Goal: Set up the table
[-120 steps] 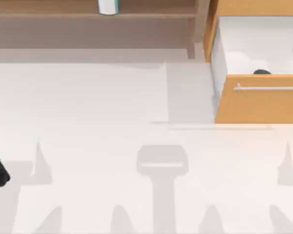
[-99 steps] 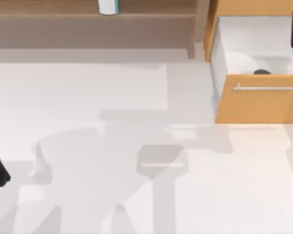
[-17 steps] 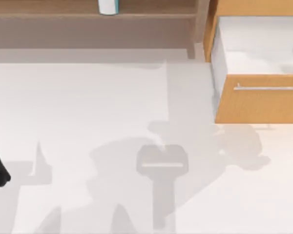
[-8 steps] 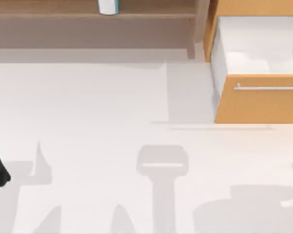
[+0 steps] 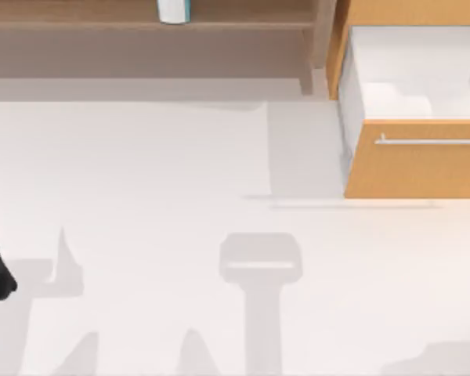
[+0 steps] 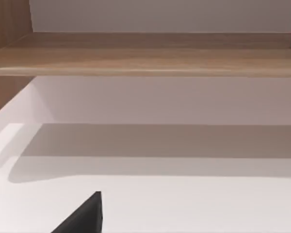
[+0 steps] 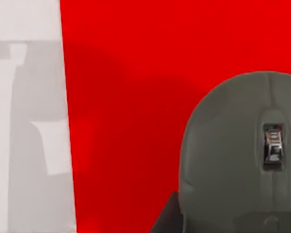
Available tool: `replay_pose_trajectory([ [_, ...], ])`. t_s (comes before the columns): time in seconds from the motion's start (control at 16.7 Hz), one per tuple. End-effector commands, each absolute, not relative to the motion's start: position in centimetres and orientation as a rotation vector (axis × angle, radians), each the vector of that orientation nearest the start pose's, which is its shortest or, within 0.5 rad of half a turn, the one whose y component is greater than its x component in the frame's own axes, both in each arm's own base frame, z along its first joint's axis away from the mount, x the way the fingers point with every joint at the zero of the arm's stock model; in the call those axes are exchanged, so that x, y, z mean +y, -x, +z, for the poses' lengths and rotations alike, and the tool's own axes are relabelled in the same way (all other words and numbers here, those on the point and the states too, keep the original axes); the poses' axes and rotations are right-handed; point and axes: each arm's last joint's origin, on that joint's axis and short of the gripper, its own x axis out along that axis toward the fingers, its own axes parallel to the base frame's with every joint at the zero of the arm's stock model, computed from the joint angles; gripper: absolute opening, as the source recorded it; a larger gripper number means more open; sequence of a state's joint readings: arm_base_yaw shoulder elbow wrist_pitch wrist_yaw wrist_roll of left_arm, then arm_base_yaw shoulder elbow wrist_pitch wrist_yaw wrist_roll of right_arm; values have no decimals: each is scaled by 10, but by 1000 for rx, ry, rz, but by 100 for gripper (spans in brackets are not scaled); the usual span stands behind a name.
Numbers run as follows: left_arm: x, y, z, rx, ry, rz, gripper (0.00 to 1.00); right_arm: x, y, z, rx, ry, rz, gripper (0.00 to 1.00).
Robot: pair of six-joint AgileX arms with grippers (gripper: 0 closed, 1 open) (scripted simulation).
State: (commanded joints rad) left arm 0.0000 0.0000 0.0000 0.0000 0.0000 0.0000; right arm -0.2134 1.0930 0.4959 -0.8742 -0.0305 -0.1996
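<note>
One table [image 5: 141, 172]; one drawer unit [image 5: 415, 168]; one mouse [image 7: 242, 155]; one red mat [image 7: 131, 97].

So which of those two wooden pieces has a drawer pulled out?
The orange-wood drawer unit on the right: its front with the thin metal bar handle stands forward, showing a white inside. The brown wooden shelf board on the left has no drawer.
</note>
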Motion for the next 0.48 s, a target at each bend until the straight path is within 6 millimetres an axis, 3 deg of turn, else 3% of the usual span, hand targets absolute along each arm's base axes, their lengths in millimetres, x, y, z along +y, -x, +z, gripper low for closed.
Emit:
replay_pose_trajectory([
  [0.48, -1, -106, 160, 0, 0, 0, 100, -31, -149, 149, 1461, -21, -5, 0],
])
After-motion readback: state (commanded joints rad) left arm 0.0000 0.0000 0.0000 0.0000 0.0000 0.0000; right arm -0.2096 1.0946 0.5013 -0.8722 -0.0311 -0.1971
